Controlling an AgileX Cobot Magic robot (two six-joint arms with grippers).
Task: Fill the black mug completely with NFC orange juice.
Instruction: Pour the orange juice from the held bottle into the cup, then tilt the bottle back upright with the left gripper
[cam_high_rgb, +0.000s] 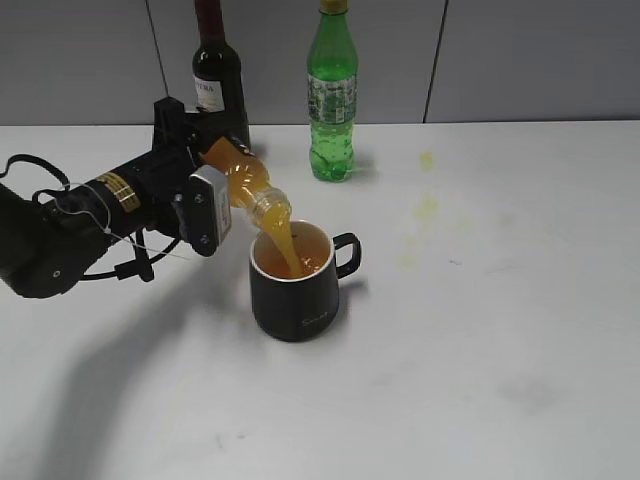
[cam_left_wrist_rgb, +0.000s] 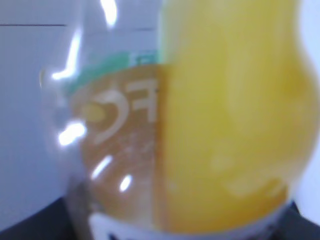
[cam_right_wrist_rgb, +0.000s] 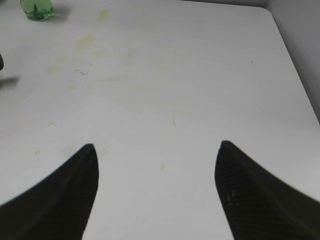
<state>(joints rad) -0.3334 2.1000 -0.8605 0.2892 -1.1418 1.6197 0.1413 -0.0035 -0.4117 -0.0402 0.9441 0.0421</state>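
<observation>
Above the black mug (cam_high_rgb: 295, 285) your left pincer (cam_high_rgb: 213, 196) is clamped on the juice bottle (cam_high_rgb: 245, 183). Its neck slants down-right, NFC orange juice (cam_high_rgb: 284, 246) streaming in. Your right pincer (cam_right_wrist_rgb: 157, 155) stands apart over the worktop (cam_right_wrist_rgb: 200, 90).

A white table (cam_high_rgb: 520, 330), faintly stained yellow, stands against a grey panelled wall (cam_high_rgb: 530, 60) under even light.
</observation>
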